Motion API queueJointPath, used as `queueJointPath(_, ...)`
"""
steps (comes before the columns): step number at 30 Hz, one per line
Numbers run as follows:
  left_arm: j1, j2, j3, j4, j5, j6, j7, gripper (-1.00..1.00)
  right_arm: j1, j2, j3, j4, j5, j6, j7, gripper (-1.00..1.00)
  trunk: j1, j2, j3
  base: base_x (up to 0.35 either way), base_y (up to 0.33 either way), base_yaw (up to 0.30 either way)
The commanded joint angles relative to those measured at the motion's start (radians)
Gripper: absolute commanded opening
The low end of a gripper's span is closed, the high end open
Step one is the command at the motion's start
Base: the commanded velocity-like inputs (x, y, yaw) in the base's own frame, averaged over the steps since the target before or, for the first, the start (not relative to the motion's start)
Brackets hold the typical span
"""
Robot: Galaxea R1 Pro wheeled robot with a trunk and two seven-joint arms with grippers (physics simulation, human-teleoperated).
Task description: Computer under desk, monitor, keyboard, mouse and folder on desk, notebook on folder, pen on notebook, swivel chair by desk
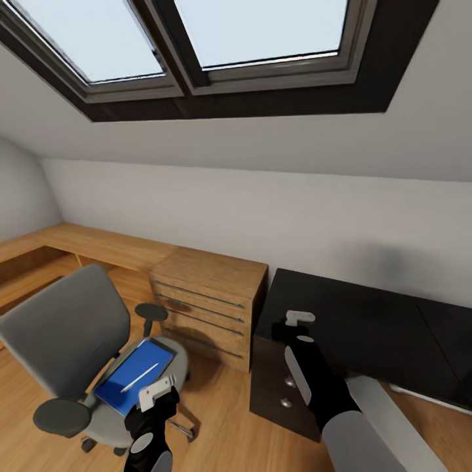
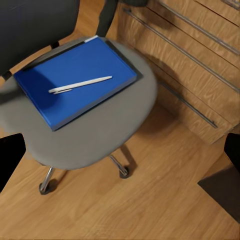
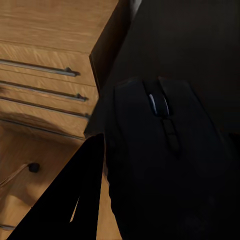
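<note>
The grey swivel chair [image 1: 65, 328] stands at the left on the wooden floor. On its seat [image 2: 100, 135] lies the blue folder [image 1: 134, 373] [image 2: 75, 77], and the white pen [image 1: 139, 377] [image 2: 80, 85] rests on top of it. My left gripper [image 1: 156, 392] hovers open just in front of the seat, its fingers [image 2: 9, 157] wide apart. My right gripper [image 1: 298, 326] is over the left end of the black desk [image 1: 367, 328] [image 3: 190, 45], shut on the dark mouse [image 3: 160, 165]. The computer is partly in view under the desk; monitor, keyboard and notebook are out of view.
A light wooden chest [image 1: 210, 288] [image 2: 200, 65] [image 3: 45, 65] with bar handles stands between chair and desk. A low wooden bench [image 1: 78, 246] runs along the sloped wall. The desk's drawer unit has round silver knobs [image 1: 289, 380]. A skylight [image 1: 216, 39] is overhead.
</note>
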Motion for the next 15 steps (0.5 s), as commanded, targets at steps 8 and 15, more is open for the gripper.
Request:
queueJointPath(8, -0.001, 0.000, -0.004, -0.002, 0.002, 0.006, 0.007, 1.00, -0.001, -0.001, 0.004, 0.010, -0.010, -0.003, -0.006, -1.00, 0.001, -0.002, -0.002, 0.333, 0.000, 0.000)
queueJointPath(15, -0.001, 0.000, -0.057, 0.000, 0.004, 0.008, 0.009, 1.00, -0.004, -0.004, 0.059, 0.195, -0.008, -0.178, -0.010, -1.00, 0.001, -0.002, -0.002, 0.319, 0.000, 0.000)
